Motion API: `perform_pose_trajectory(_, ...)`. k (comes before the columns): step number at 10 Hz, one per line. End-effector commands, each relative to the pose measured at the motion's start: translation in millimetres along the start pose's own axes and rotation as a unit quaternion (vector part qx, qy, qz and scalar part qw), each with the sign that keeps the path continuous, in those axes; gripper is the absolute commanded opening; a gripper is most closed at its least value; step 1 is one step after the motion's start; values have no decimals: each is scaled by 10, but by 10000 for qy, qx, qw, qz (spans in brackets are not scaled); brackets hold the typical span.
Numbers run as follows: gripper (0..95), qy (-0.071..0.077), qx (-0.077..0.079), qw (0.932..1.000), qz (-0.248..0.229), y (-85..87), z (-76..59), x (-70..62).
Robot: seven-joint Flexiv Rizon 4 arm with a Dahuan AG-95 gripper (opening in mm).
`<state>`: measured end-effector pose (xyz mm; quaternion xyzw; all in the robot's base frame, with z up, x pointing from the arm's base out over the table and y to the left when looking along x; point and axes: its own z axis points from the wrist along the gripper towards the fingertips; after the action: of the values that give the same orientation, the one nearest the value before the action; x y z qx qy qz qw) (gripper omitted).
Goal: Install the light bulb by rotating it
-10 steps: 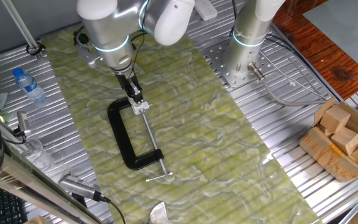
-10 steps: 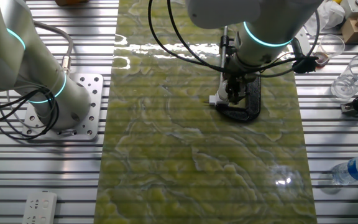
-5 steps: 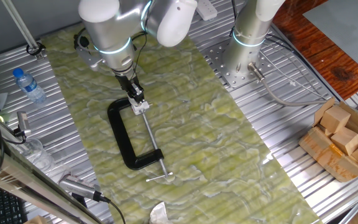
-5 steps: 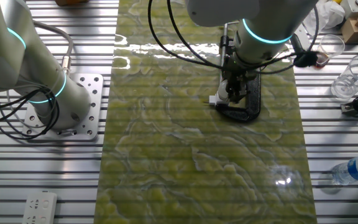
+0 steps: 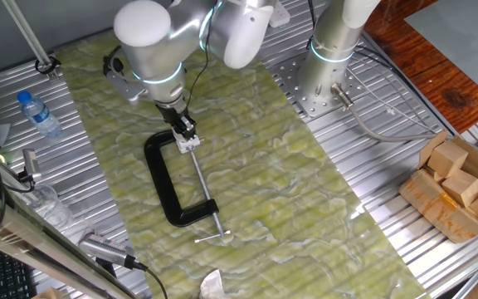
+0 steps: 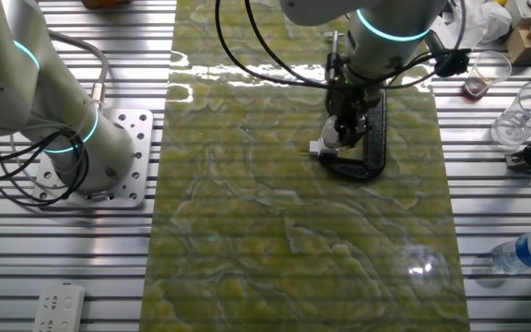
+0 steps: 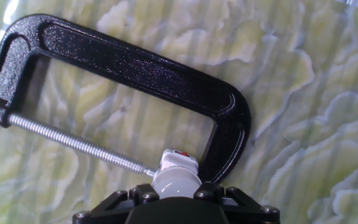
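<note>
A green mat (image 5: 289, 191) covered the middle of the table. The arm (image 5: 152, 50) reached down from the top of the frame. A black clamp (image 5: 166, 187) lay flat on the mat, left of the middle. Its long screw (image 7: 73, 142) ran up to the bulb (image 7: 176, 177). The small white bulb sat at the clamp's top end, low in the hand view. The claw (image 5: 185, 134) was closed on the bulb.
</note>
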<state>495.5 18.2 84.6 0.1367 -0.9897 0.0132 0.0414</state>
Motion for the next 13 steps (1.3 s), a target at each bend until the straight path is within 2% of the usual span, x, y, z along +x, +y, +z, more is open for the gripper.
perform_pose_trajectory(1, 0, -34, -72, 10000, 42, 8, 3, -4)
perform_pose_trajectory(5, 0, -22, -51, 9982, 592, -4, 3, -6)
perform_pose_trajectory(6, 0, 23, -30, 9951, 992, -4, 4, -6)
perform_pose_trajectory(9, 0, 39, -70, 9865, 1637, -5, 5, -4)
perform_pose_trajectory(12, 0, 47, -71, 9869, 1609, -5, 5, -3)
perform_pose_trajectory(13, 190, 40, -65, 9879, 1549, -6, 5, -3)
